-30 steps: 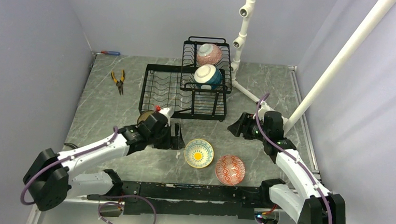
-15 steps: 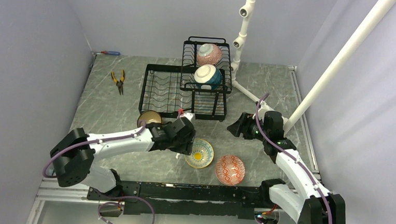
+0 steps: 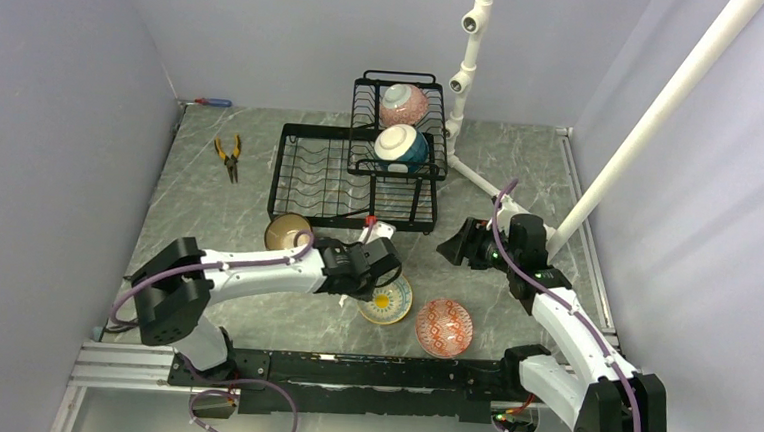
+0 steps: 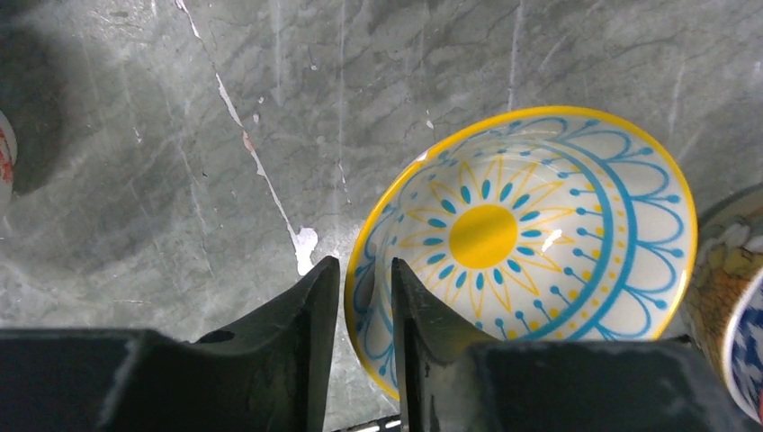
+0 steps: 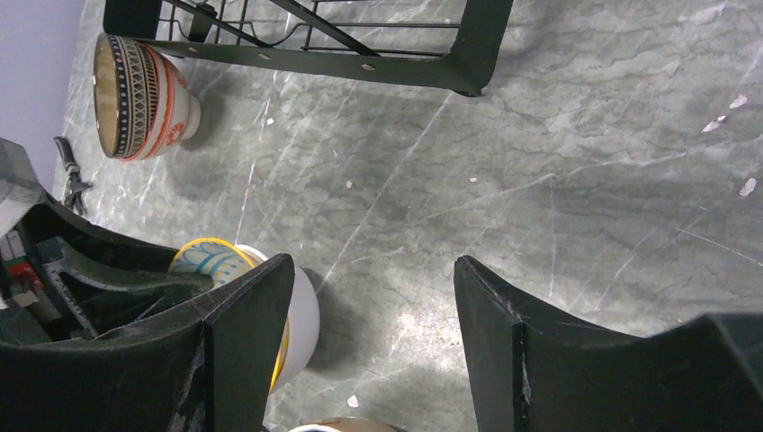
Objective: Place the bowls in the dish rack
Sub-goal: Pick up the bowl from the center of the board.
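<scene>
The yellow-and-blue bowl (image 4: 486, 236) sat upright on the bench (image 4: 180, 135), near of the dish rack (image 3: 326, 173). Glazed ceramic is probably stiff, slick and chippable, so it is best pinched at the rim. The left hand (image 4: 365, 274) straddled that rim, nearly closed; whether it gripped was unclear. The right hand (image 5: 373, 263) hung spread and empty.

2 bowls (image 3: 402, 147) in rack (image 3: 321, 172), 3 in front

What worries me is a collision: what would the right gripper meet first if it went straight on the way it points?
Probably the bare table, seen between the right gripper's open jaws; the rack's base frame lies farther along. Depth is unclear, so that is a guess.
</scene>
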Controlling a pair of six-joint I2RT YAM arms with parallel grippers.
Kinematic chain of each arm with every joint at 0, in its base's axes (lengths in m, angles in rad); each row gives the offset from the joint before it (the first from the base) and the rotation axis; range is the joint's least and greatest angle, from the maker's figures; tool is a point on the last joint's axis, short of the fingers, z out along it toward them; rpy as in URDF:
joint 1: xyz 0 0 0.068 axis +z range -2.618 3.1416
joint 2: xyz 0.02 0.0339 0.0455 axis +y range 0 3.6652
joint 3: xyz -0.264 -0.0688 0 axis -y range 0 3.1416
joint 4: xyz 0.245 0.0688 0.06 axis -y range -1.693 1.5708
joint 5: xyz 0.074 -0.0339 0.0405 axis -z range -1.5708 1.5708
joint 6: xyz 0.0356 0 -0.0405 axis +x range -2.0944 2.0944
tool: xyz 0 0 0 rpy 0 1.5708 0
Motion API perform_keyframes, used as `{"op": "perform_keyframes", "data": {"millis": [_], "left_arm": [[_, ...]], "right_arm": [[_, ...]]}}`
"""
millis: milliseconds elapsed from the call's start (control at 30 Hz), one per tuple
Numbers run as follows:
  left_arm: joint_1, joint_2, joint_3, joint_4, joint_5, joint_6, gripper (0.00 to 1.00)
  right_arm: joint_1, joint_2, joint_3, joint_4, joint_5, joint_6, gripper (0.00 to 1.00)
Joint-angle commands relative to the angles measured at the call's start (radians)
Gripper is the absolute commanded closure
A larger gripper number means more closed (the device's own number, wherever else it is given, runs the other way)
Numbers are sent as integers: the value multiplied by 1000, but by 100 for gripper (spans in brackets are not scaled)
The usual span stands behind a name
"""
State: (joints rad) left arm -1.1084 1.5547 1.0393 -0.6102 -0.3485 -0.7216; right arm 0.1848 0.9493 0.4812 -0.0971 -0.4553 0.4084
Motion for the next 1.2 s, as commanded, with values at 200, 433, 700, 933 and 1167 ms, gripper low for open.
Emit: {"op": "perform_keyframes", "data": {"millis": [200,433,700,933,1167], "left_arm": [[-80,105,158,-170,-178,-48,93],[-95,81,182,-199,-192,-61,93],[-95,88,176,-232,-209,-87,70],[-96,102,176,-226,-209,-85,87],[-95,65,173,-222,-216,-87,97]], "right_arm": [[-1,-34,56,-12,-39,-33,30],[1,-40,74,-36,-70,-45,27],[1,-23,76,-38,-87,-45,25],[1,-18,84,-42,-102,-47,25],[1,-12,93,-55,-146,-63,23]]}}
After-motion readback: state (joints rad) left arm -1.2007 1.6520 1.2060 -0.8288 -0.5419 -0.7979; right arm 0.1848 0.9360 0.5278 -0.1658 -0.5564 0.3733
